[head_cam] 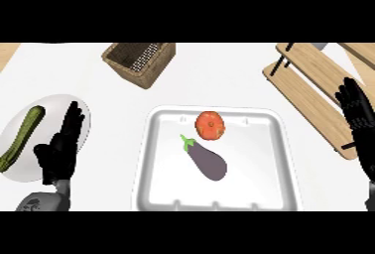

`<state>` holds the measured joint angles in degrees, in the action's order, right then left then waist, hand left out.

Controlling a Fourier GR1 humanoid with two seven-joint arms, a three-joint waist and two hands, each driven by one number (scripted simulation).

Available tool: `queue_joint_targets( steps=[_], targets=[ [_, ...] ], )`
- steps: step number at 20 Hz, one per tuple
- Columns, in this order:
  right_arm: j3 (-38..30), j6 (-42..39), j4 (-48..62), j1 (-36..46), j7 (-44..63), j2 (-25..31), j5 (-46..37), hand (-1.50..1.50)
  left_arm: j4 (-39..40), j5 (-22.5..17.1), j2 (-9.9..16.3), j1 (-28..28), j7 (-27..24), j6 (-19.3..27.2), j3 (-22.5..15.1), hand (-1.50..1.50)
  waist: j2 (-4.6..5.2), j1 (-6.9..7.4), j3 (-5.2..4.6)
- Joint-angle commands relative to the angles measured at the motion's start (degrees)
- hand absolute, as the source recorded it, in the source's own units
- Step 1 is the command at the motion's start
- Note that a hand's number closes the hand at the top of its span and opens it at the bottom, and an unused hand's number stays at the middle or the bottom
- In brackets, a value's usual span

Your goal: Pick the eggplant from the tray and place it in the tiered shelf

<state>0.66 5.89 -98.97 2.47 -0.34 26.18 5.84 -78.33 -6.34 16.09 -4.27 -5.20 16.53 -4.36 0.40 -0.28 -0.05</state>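
Observation:
A purple eggplant (pixel 207 160) with a green stem lies in the middle of the white tray (pixel 278 163), just below an orange-red tomato (pixel 210 124). The wooden tiered shelf (pixel 315 92) stands at the upper right, its slats running diagonally. My right hand (pixel 357 111) is open at the right edge, fingers straight, over the shelf's lower end. My left hand (pixel 62 146) is open at the left, fingers pointing up, well apart from the tray. Neither hand holds anything.
A woven basket (pixel 139 62) sits at the top centre-left. A white plate (pixel 22 149) at the left edge carries a long green vegetable (pixel 21 137), partly behind my left hand. White counter (pixel 219 74) lies between basket, tray and shelf.

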Motion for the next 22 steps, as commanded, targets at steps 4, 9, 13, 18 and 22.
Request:
queue_joint_targets(
  steps=[4, 9, 13, 18, 22],
  targets=[
    [23.0, -5.2, 3.6, 6.4, 12.9, -2.4, -13.2, 1.5, 1.3, -0.2, 2.7, -1.2, 1.7, -5.4, -1.5, 0.0, 0.97, 7.45, -0.45],
    [27.5, -2.0, 6.1, 12.4, 22.2, 6.6, -35.5, 1.5, 2.8, -1.0, 3.5, -0.8, 5.3, -7.4, -2.2, 0.0, -0.24, 7.08, -1.09],
    [40.4, -6.2, 9.5, 18.5, 37.2, -8.2, -41.1, -1.5, 2.7, -3.4, 5.1, -1.4, 6.9, -10.9, -1.3, 0.0, -0.02, 6.64, -0.4],
    [49.8, -13.4, 12.2, 25.7, 54.2, -19.8, -49.8, -1.5, 3.7, -5.2, 7.3, -0.1, 7.1, -12.5, 1.4, 0.0, -0.59, 4.24, -0.31],
    [52.8, -27.2, 15.4, 34.7, 64.8, -24.1, -52.9, -1.5, 3.4, -6.1, 8.7, -0.7, 8.2, -13.3, 2.8, 0.0, -0.78, 3.65, -0.33]
  ],
)
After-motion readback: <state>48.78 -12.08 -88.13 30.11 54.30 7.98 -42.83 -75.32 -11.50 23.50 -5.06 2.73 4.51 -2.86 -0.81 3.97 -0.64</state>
